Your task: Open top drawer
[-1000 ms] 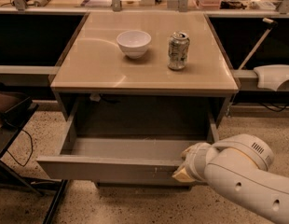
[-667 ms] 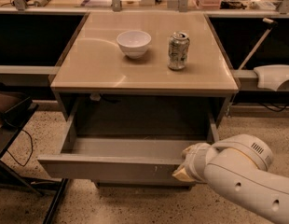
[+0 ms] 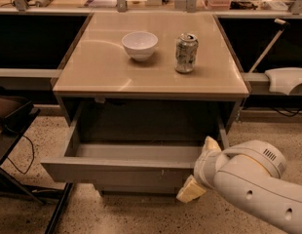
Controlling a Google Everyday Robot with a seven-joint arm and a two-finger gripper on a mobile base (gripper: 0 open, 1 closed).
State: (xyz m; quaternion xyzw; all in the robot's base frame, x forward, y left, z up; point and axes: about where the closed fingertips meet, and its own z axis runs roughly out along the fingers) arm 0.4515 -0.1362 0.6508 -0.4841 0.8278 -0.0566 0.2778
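Note:
The top drawer (image 3: 117, 172) stands pulled far out of the cabinet, its wide grey front panel low in the view and its inside bare. My gripper (image 3: 200, 168) is at the right end of that front panel. One pale finger pad (image 3: 211, 146) sits above the panel's top edge on the inner side. The other finger pad (image 3: 190, 191) sits below and in front of it, and the pads are wide open, not holding the panel. My white arm (image 3: 253, 184) comes in from the lower right.
On the cabinet top (image 3: 92, 67) stand a white bowl (image 3: 140, 45) and a drink can (image 3: 186, 52). A dark stand with a cable (image 3: 14, 145) is at the left. A white object (image 3: 286, 80) lies on the right ledge. The floor is speckled.

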